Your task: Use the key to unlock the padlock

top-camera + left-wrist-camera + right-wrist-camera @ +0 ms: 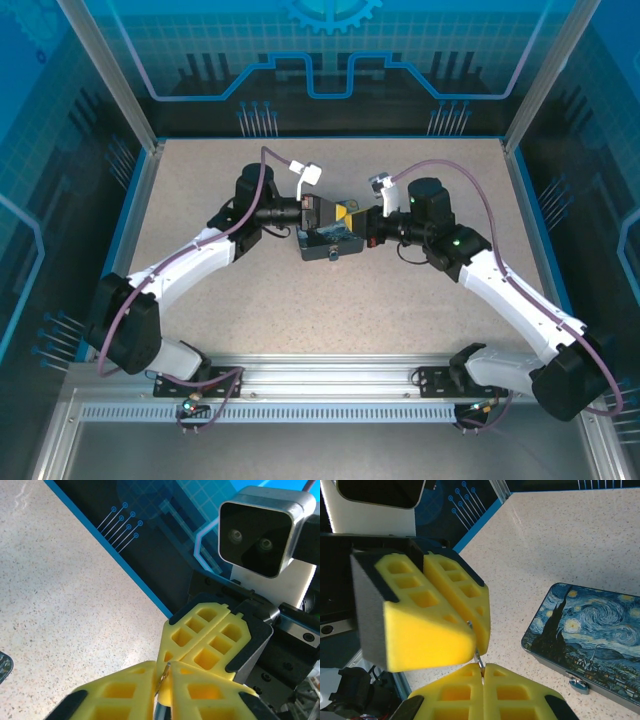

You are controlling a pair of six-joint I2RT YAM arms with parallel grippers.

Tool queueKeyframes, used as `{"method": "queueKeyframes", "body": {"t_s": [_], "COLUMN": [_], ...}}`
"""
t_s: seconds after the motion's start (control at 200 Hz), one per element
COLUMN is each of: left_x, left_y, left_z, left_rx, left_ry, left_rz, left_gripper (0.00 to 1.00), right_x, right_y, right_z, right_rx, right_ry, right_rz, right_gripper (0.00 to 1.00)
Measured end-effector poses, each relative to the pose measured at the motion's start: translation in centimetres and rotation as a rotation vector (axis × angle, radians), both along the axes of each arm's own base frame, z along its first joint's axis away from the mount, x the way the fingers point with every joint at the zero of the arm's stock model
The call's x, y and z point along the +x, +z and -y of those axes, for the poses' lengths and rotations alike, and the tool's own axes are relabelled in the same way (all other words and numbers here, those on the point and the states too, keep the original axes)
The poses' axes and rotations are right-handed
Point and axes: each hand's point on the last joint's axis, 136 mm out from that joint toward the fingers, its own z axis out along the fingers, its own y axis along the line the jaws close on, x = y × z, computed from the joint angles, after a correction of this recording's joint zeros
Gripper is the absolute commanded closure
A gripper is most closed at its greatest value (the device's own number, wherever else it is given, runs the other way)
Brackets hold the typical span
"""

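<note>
**Over the painted box, one claw pinching a key, the other closing on it**

At the middle of the table (200,190), the two arms are meeting tip to tip above the 1 o'clock corner of the painted box (330,244). The left gripper (163,670) is reaching in from 9 o'clock and the right gripper (483,668) from 3 o'clock, and their yellow fingertips are almost touching.

The left claw's pads are closing on the key (162,680). It is a thin metal sliver, poking out of the seam between the pads and pointing toward the other claw.

Seen from the right wrist, the same sliver is running from that claw's own closed seam at 6 o'clock up to the left claw's fingertips just below the middle of the frame. The right claw is gripping the key at one end, the left is closing on the other, and it is hanging in the air between them, off the table.

The box is lying flat with its lid down, at 2 o'clock from the right fingers in that view. The padlock (577,684) is showing as a small silvery piece on the box's front edge, at about 5 o'clock in the frame, well apart from the key
</note>
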Motion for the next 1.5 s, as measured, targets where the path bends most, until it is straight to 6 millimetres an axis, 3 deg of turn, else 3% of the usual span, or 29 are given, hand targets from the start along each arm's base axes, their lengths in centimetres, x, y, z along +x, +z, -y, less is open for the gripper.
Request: {"method": "queueKeyframes", "body": {"t_s": [0.29,0.46,0.65,0.77,1.05,1.501], "left_x": [0.1,0.0,0.0,0.2,0.4,-0.4], "left_y": [0.0,0.1,0.7,1.5,4.7,5.6], "left_z": [-0.1,0.0,0.0,-0.1,0.0,-0.3], "left_rx": [0.002,-0.001,-0.011,-0.021,-0.046,-0.018], "left_ry": [0.003,0.001,0.007,0.008,0.004,-0.018], "left_rz": [0.004,0.009,0.026,0.046,0.132,0.173], "left_gripper": [1.0,1.0,1.0,1.0,1.0,1.0], "right_x": [0.0,0.1,0.8,0.3,-1.3,-1.2], "right_y": [0.1,0.1,-0.1,0.9,4.3,5.6], "right_z": [0.1,0.6,3.9,4.7,3.5,0.2], "right_rx": [0.012,0.075,0.189,0.245,0.318,0.346], "right_ry": [0.01,0.039,0.007,0.031,0.152,0.263], "right_rz": [-0.009,-0.034,-0.039,0.003,0.13,0.191], "right_gripper": [1.0,0.78,0.58,0.48,0.53,0.63]}}
